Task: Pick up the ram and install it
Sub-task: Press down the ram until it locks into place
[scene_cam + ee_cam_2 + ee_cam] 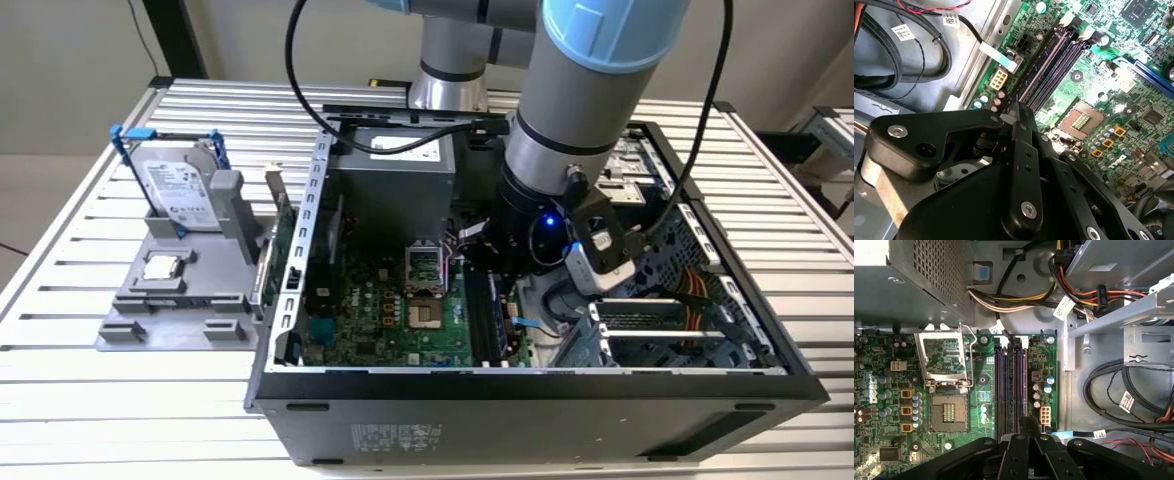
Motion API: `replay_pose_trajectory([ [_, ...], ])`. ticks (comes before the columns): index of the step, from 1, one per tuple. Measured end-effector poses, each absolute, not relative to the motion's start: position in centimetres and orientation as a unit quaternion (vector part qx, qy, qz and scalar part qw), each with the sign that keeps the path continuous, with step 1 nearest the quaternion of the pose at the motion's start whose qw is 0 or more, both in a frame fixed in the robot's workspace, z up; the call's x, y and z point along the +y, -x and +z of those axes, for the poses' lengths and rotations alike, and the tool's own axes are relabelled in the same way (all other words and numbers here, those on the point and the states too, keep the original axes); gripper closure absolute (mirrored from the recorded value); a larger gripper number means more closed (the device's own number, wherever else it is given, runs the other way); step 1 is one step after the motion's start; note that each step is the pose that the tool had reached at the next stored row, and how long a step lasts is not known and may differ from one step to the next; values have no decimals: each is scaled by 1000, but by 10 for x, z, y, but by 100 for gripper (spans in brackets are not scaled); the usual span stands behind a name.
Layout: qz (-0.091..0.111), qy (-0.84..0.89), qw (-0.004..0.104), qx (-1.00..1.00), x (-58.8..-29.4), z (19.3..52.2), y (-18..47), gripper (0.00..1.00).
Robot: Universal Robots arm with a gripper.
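My gripper reaches down inside the open computer case, and its black fingers are shut. A thin bluish-green tag on a cable shows near the fingertips, and no ram is seen between them. The fingertips hang right over the row of dark memory slots on the green motherboard, nearest the slot on the cable side. In the first wrist view the gripper sits at one end of the same slots. In the exterior view the arm's wrist stands above the slots.
Beside the slots is an open processor socket. Black and coloured cables and a metal drive cage crowd the other side. Outside the case, a grey holder carries a silver hard drive and a small processor chip.
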State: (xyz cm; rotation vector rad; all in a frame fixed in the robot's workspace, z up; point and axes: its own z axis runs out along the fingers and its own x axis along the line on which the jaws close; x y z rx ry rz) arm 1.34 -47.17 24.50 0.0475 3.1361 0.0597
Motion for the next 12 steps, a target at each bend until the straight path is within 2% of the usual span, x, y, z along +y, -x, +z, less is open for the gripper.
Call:
replay_pose_trajectory([
  [12, 22, -11, 2, 1000, -472, 245, -13, 100],
])
